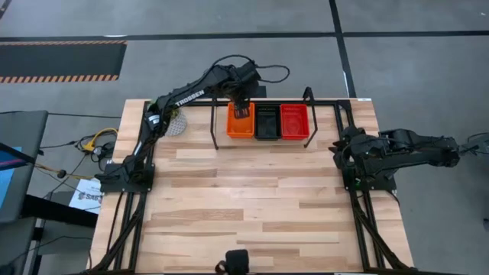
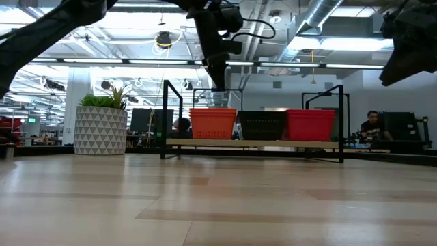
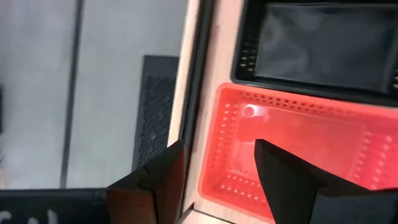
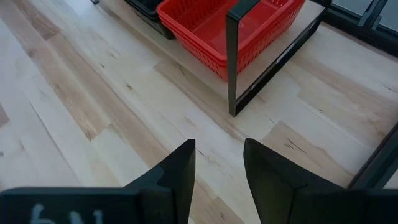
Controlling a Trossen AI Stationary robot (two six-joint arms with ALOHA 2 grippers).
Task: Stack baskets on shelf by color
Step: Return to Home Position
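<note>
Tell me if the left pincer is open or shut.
Open: the left pincer hovers above the orange basket with a wide gap and nothing held in it.

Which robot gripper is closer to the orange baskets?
Left. The left gripper hovers right over the orange baskets on the shelf. The right gripper sits off by the table's right edge, past the red baskets.

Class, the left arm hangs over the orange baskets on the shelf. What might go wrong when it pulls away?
1. The left gripper, open, hangs just above the orange stack; moving sideways before lifting might snag a wall and tip it.
2. The shelf frame stands close beside the arm and might be knocked.
</note>
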